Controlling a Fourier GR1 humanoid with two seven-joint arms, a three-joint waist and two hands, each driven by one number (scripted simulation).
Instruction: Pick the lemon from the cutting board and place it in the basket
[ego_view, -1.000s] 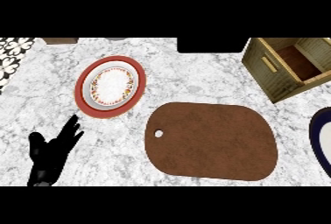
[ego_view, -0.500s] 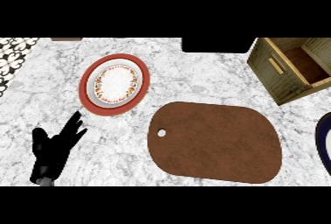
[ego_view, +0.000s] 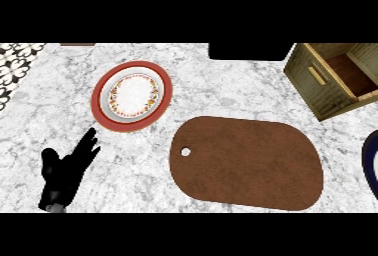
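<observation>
A brown oval cutting board (ego_view: 247, 161) with a small hole at its left end lies on the marble counter, right of centre. No lemon shows on it or anywhere in the head view. The wooden basket (ego_view: 334, 80) stands at the upper right, partly cut off by the edge, its inside showing nothing. My left hand (ego_view: 65, 173) rests at the lower left with fingers straight and pointing up towards the plate, holding nothing. My right hand does not show.
A red-rimmed plate (ego_view: 132, 95) with a white patterned centre lies at the upper left. A dark-rimmed plate (ego_view: 369, 161) peeks in at the right edge. A black block (ego_view: 249, 51) stands at the counter's far edge.
The view has drifted so that everything sits slightly further right. My left hand is in about the same place in the frame and stays open.
</observation>
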